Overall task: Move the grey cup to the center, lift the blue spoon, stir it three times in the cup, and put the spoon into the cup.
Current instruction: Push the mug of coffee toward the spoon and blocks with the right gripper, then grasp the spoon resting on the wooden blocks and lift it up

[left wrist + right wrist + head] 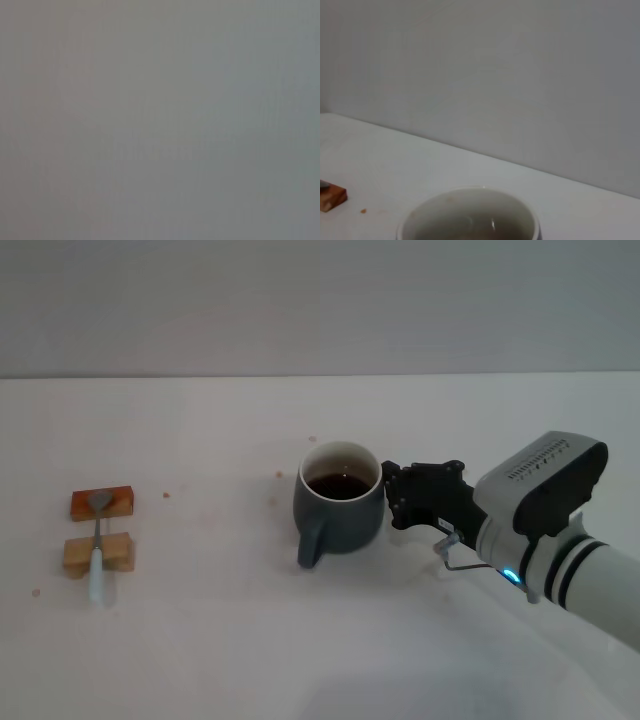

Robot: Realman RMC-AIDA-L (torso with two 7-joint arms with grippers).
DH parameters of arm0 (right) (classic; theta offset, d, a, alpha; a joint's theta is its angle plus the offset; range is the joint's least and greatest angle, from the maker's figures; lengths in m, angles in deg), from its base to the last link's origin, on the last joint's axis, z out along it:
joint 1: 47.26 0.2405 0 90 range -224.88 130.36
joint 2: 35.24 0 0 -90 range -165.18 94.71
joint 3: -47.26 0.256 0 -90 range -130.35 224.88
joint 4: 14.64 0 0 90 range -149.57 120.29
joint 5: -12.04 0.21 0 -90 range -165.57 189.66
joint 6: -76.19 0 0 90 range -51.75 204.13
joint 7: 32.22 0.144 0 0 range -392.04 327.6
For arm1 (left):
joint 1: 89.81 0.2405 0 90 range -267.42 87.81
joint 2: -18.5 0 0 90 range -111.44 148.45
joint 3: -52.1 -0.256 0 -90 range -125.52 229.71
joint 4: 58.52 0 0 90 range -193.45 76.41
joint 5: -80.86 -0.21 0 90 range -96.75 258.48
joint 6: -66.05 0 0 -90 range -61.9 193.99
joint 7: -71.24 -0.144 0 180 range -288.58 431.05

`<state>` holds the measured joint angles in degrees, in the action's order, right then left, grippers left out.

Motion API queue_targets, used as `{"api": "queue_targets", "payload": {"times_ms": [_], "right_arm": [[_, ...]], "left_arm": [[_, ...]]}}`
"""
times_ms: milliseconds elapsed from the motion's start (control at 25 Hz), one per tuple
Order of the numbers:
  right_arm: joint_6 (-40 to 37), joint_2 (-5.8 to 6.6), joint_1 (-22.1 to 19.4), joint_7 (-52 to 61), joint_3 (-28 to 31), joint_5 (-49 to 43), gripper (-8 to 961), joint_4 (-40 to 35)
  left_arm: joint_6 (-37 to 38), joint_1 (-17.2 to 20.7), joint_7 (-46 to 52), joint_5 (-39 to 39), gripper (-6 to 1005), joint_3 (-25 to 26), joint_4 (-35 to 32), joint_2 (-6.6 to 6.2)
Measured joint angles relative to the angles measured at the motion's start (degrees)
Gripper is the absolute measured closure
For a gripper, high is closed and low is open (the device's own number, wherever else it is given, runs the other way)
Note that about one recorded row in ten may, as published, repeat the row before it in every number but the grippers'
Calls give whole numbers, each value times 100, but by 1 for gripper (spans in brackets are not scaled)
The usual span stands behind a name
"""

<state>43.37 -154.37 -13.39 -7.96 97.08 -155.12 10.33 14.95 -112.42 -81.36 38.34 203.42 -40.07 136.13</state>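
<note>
Near mid-table: cup, handle toward the robot, dark liquid inside.
Right gripper: against the cup's right wall; whether its fingers are spread or pinching, I cannot tell.
Spoon: far left, bridging two wooden blocks, well apart from the cup.
Left arm: out of sight.
Cup handling: likely heavy, rigid, glazed-slick, spillable; grip the body low, keep level.
Spoon handling: light, thin; pinch the pale handle where it juts past the nearer block.

Rounded grey ceramic cup mid white tabletop, right pincer just beside; small blue-handled spoon far left, across two wooden blocks.
</note>
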Motion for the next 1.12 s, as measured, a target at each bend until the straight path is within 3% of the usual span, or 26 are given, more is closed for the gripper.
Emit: {"api": "queue_targets", "payload": {"times_ms": [320,720,920,1040,1080,1120], "right_arm": [[92,-15,270,391,-233,8,932,45],[218,-34,393,356,-103,20,928,-43],[154,-18,421,44,423,26,926,-403],[60,2,428,-140,784,29,908,-605],[60,2,428,-140,784,29,890,-605],[-27,13,433,-204,1057,29,873,-761]], "left_arm": [[-100,173,40,-20,311,-79,15,-28],[-102,281,100,-20,311,-212,18,-15],[-242,396,544,-17,311,-733,19,7],[-488,668,1106,-13,311,-1506,359,61],[-488,668,1106,-13,311,-1506,359,61],[-463,869,1452,-5,311,-1936,731,75]]}}
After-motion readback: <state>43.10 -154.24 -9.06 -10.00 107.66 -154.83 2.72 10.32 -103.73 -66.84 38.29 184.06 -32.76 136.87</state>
